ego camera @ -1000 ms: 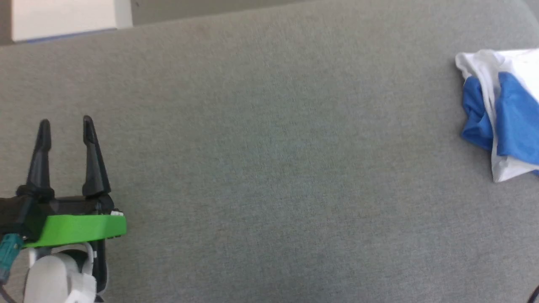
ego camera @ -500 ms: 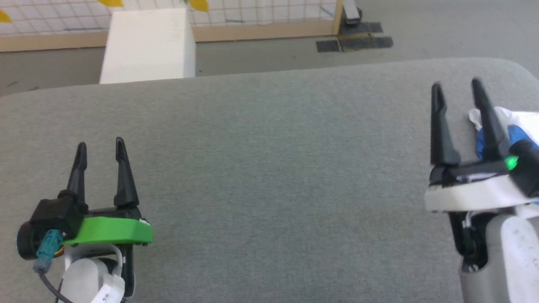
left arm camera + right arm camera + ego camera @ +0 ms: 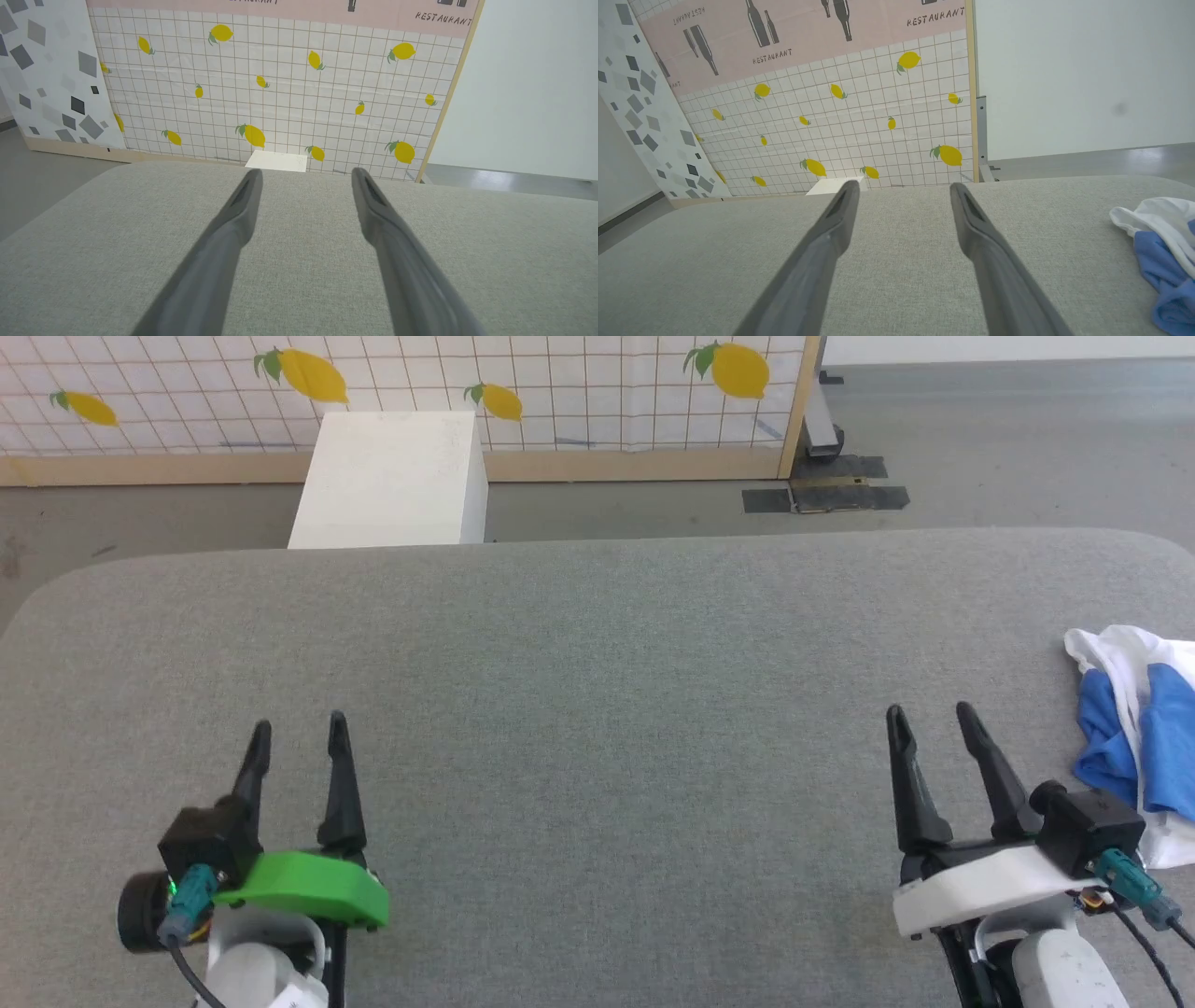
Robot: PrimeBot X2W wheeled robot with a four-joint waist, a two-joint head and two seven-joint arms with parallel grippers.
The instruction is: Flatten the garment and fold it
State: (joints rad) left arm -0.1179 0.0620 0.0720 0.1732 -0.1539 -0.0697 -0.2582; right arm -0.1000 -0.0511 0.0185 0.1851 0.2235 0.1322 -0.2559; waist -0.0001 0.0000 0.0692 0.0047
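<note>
The garment (image 3: 1134, 733) lies crumpled in white and bright blue folds at the table's right edge, partly cut off by the frame; it also lies at the right in the right wrist view (image 3: 1164, 247). My right gripper (image 3: 929, 719) hovers open just left of the garment, apart from it, nothing between its fingers (image 3: 822, 252). At the lower left my left gripper (image 3: 299, 728) stands open over bare grey cloth, far from the garment. Its fingers (image 3: 397, 252) hold nothing.
The grey fabric-covered table (image 3: 597, 691) spreads wide between the grippers. Beyond its far edge stand a white box (image 3: 392, 476) on the floor and a lemon-patterned tiled partition (image 3: 523, 383) with a wooden frame.
The head camera has tilted up, bringing the far floor, box and partition into view. The right gripper has come into view and now sits lower, left of the garment.
</note>
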